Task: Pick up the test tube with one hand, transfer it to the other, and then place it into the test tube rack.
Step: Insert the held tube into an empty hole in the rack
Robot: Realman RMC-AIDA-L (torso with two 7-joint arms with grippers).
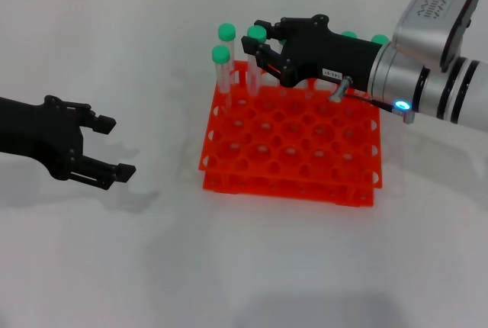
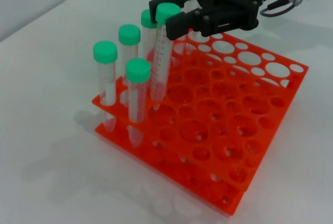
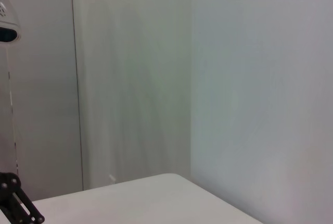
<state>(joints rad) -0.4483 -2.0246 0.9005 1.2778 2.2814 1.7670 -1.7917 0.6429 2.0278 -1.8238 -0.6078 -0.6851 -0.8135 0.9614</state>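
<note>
The orange-red test tube rack (image 1: 293, 184) stands at the table's middle; it also shows in the left wrist view (image 2: 237, 168). My right gripper (image 1: 264, 47), black with a white label, is over the rack's back left part, shut on a green-capped test tube (image 1: 252, 76). In the left wrist view this test tube (image 2: 161, 62) hangs slightly tilted from the right gripper (image 2: 174, 16), its tip at a hole of the top tier. My left gripper (image 1: 116, 147) is open and empty, low over the table left of the rack.
Other green-capped tubes stand in the rack's back left corner (image 1: 221, 65) (image 2: 106, 73) (image 2: 137, 94), and more caps (image 1: 379, 39) show behind the right wrist. The right wrist view shows a wall and a table corner (image 3: 156, 195).
</note>
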